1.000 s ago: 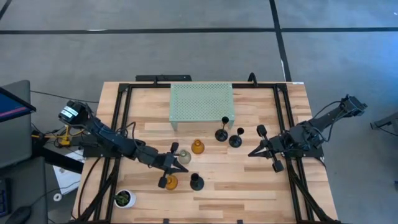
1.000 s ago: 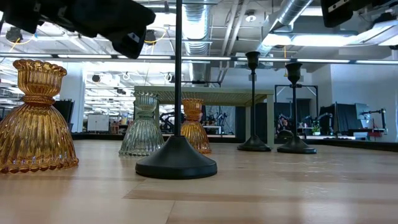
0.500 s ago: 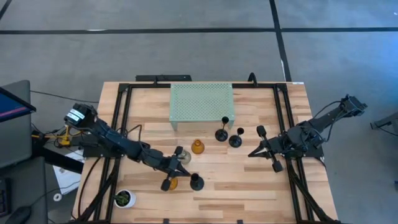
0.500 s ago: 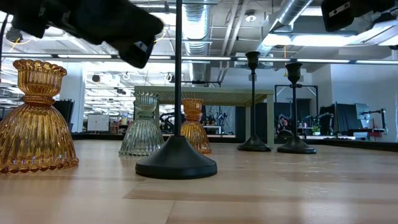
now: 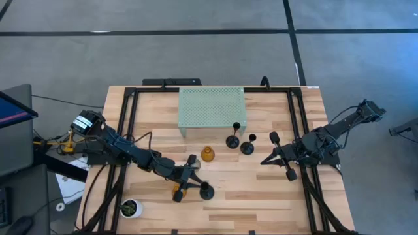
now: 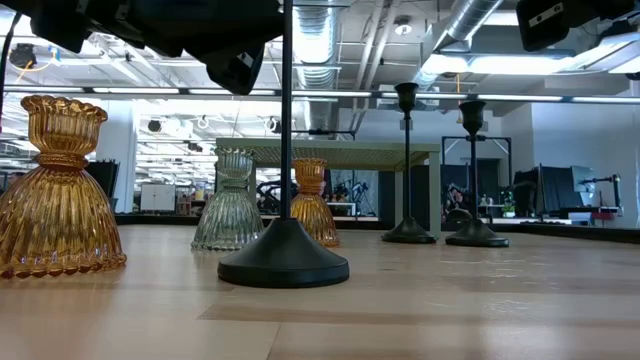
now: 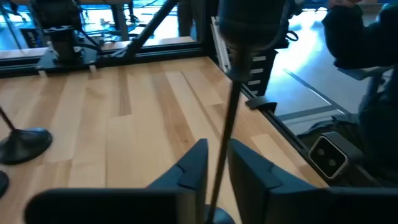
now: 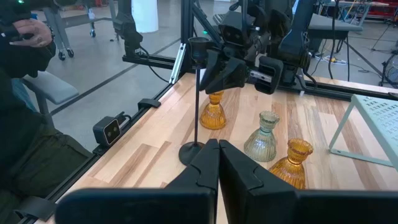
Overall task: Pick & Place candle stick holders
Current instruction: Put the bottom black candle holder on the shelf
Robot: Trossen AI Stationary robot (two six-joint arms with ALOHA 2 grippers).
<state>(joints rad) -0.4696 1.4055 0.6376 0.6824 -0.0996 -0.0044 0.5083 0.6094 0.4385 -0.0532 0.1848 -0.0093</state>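
The thin stem of the black candle stick holder (image 7: 225,134) is flanked by the spread fingers of the left gripper (image 7: 216,167), near the table's front edge. The right gripper (image 8: 218,163) is held pressed together at the table's right side.

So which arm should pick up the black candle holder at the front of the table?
Left. The left gripper already has its jaws either side of that black holder's stem, while the right gripper waits across the table.

Left gripper (image 5: 193,175) reaches mid-table, jaws parted; right gripper (image 5: 264,161) waits, jaws closed.
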